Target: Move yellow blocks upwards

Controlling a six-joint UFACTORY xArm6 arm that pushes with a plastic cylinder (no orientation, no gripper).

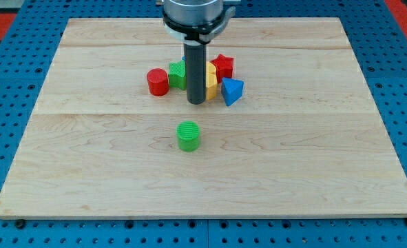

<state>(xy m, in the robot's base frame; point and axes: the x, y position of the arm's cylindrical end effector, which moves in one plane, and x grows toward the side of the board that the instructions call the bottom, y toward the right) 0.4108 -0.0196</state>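
Observation:
My tip [195, 102] rests on the board at the lower edge of a cluster of blocks near the view's upper middle. Yellow blocks [211, 81] sit just right of the rod and are mostly hidden by it; their shape cannot be made out. A red cylinder [158, 82] lies left of the rod. A green block [177, 74] sits between the red cylinder and the rod. A red star [222, 66] is above and right. A blue triangular block [231, 91] is right of the tip. A green cylinder [188, 136] stands alone below the tip.
The wooden board [86, 172] lies on a blue perforated table [10, 138]. The arm's grey body [193, 14] hangs over the board's top edge.

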